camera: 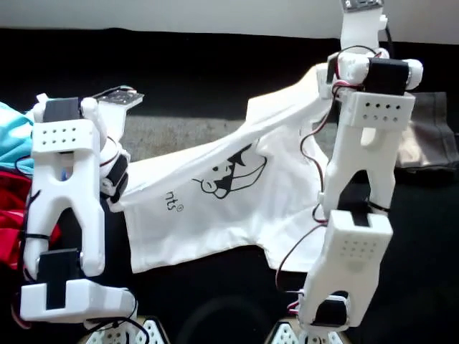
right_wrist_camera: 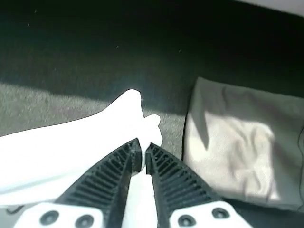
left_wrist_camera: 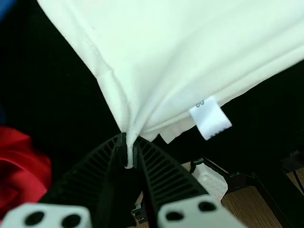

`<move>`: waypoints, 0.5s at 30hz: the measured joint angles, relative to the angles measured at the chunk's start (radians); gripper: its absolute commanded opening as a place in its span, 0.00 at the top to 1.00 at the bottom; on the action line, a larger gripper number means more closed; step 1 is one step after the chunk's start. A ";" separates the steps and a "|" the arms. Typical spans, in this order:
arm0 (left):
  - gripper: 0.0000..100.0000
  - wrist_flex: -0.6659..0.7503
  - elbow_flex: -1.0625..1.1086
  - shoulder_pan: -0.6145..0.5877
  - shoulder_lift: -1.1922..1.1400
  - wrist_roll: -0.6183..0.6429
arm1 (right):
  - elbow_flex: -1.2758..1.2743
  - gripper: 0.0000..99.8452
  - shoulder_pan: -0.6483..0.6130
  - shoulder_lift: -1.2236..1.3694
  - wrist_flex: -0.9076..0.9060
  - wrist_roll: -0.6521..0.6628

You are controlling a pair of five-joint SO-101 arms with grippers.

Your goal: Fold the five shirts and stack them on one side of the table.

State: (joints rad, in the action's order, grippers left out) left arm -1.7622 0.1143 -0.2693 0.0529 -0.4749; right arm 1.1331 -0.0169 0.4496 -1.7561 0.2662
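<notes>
Left hand point(left_wrist_camera: 128, 145) clamped tight on a gathered hem edge of the white shirt point(camera: 215, 208), at its own side of the black worktop point(camera: 179, 72). Right hand point(right_wrist_camera: 143, 151) pinched shut on another bunched edge of the same shirt, farther back. Shirt pulled taut between the two, print facing up, lower part draped loose. Sewn-in label point(left_wrist_camera: 210, 116) dangles near left hand. Red shirt point(camera: 8, 215) and turquoise shirt point(camera: 11, 136) heaped beyond left arm. Grey folded shirt point(right_wrist_camera: 232, 142) lies flat beside right hand.
</notes>
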 measured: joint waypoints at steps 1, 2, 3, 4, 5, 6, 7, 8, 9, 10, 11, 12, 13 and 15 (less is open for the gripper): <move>0.99 0.000 0.021 -0.002 0.009 -0.011 | -0.110 0.99 -0.014 -0.064 0.000 0.000; 0.99 0.000 0.041 -0.002 0.018 -0.017 | -0.226 0.99 -0.026 -0.127 0.003 0.000; 0.99 0.000 0.061 -0.002 0.025 -0.020 | -0.338 0.99 -0.035 -0.187 0.026 0.000; 0.99 0.000 0.080 -0.002 0.031 -0.020 | -0.454 0.99 -0.037 -0.244 0.057 0.000; 0.99 0.000 0.097 -0.002 0.034 -0.020 | -0.562 0.99 -0.037 -0.296 0.094 0.000; 0.99 0.000 0.117 -0.002 0.034 -0.020 | -0.671 0.99 -0.034 -0.347 0.132 0.000; 0.99 0.000 0.132 -0.002 0.034 -0.021 | -0.775 0.99 -0.031 -0.397 0.172 0.000; 0.99 0.000 0.150 -0.002 0.034 -0.025 | -0.882 0.99 -0.028 -0.448 0.213 0.000; 0.99 0.006 0.166 -0.002 0.034 -0.034 | -0.979 0.99 -0.021 -0.496 0.249 0.000; 0.99 0.020 0.187 -0.002 0.034 -0.044 | -1.082 0.99 -0.014 -0.551 0.284 0.000; 0.99 0.040 0.213 -0.002 0.034 -0.054 | -1.178 0.99 -0.002 -0.605 0.318 0.000; 0.99 0.061 0.241 -0.002 0.034 -0.057 | -1.272 0.99 0.015 -0.660 0.353 0.000; 0.99 0.083 0.270 -0.002 0.034 -0.060 | -1.363 0.99 0.029 -0.715 0.387 0.000; 0.99 0.118 0.325 -0.002 0.034 -0.063 | -1.522 0.99 0.060 -0.819 0.437 0.000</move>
State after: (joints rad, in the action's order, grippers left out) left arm -1.6441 0.4396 -0.2708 0.0867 -0.5378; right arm -0.3890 0.0430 -0.3698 -1.3188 0.2662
